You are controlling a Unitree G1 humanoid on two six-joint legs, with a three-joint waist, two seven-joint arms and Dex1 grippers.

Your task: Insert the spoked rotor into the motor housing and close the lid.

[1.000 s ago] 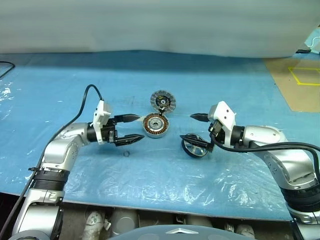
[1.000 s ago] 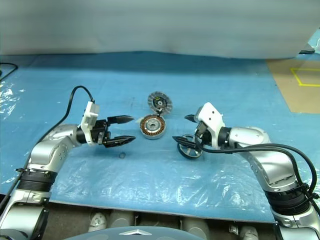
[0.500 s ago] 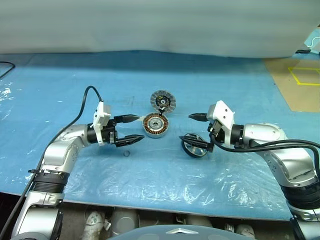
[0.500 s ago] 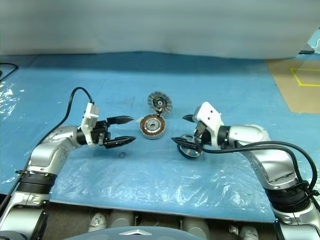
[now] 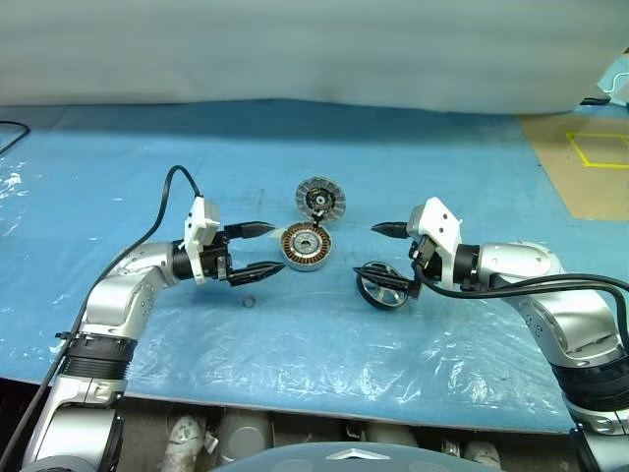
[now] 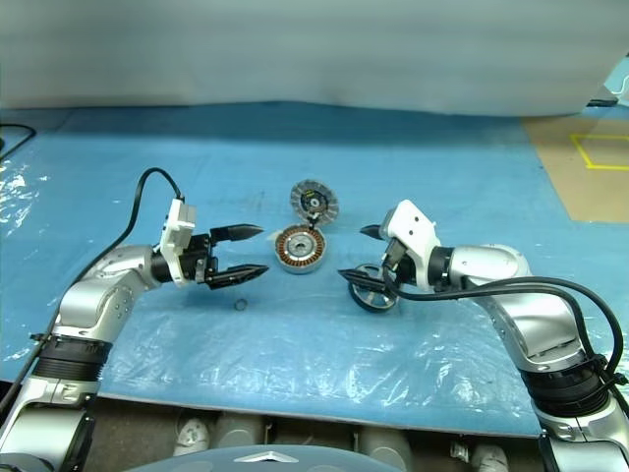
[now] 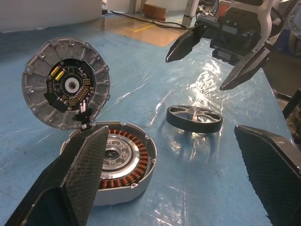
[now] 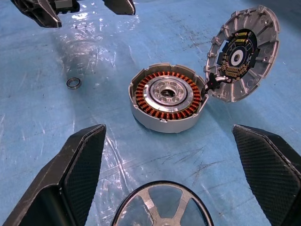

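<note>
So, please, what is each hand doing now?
Left hand: open, holding nothing.
Right hand: open, holding nothing, above the black-rimmed silver spoked rotor.

Your bench [image 5: 324, 147] is covered in blue cloth, and a crinkled sheet of clear plastic [image 5: 324, 344] lies over its near part, catching the light. On that plastic you have a small dark ring [image 8: 73, 83], lying flat; it may be a bearing or a washer. Past the bench's far right corner you see brown floor [image 5: 590, 167] with yellow tape lines [image 5: 600, 149]. A pale wall [image 5: 314, 49] runs behind.
</note>
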